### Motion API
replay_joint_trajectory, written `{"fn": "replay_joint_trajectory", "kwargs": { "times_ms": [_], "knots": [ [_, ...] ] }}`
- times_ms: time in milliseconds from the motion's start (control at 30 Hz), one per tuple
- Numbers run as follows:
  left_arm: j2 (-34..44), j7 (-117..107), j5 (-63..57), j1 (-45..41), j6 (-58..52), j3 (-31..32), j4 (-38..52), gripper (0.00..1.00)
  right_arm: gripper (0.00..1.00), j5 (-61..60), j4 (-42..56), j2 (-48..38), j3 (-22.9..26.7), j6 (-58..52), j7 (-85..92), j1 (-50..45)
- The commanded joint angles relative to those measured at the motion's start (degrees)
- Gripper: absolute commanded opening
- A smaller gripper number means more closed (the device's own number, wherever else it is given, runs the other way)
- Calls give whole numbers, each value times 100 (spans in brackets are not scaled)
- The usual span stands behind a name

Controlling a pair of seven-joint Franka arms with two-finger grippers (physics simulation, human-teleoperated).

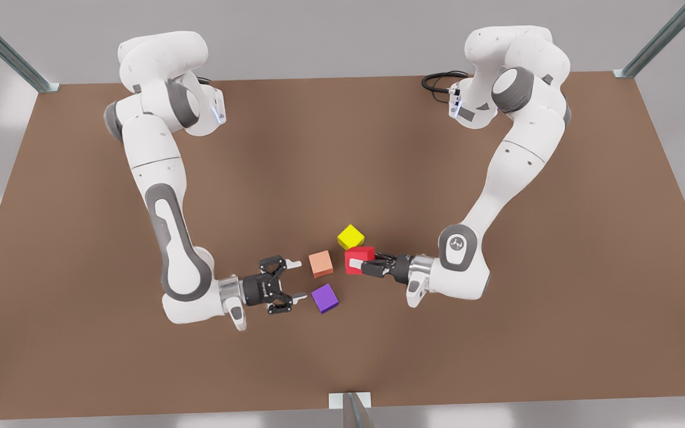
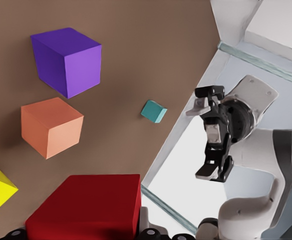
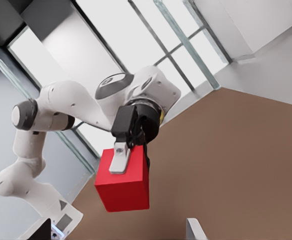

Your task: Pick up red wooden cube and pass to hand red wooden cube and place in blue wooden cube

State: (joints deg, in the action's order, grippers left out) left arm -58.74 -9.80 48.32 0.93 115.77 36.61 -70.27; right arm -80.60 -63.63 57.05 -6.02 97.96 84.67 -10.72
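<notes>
The red wooden cube [image 1: 359,254] is clamped in my left gripper [image 1: 363,265], the arm on the front view's right, held high above the table [image 1: 497,333]. The left wrist view has that cube [image 2: 85,207] close up. My right gripper [image 1: 298,279], the hand on the front view's left, is open and faces the cube from a short gap away. It also stands open farther off in the left wrist view [image 2: 201,142]. The right wrist view has the cube [image 3: 123,187] with a white fingertip [image 3: 118,159] pressed on its face. The blue wooden cube [image 2: 153,111] lies small and teal on the table.
A salmon-orange cube [image 1: 320,263], a purple cube [image 1: 324,298] and a yellow cube [image 1: 351,236] lie on the brown table between and around the two grippers. Metal frame posts [image 1: 354,410] stand at the table's edges.
</notes>
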Motion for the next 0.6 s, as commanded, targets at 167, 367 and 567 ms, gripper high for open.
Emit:
{"fn": "replay_joint_trajectory", "kwargs": {
  "times_ms": [167,367,567],
  "knots": [
    [-85,1349,688,66,-10,4,-110,43,100,-694,-97,105,-84,672,4585,-290],
    [-94,1613,793,74,-37,4,-119,43,100,-817,-299,78,-127,680,4664,-361],
    [-217,3599,1276,268,-230,4,-374,46,99,-1028,-694,-53,-215,742,4831,-475]
  ]
}}
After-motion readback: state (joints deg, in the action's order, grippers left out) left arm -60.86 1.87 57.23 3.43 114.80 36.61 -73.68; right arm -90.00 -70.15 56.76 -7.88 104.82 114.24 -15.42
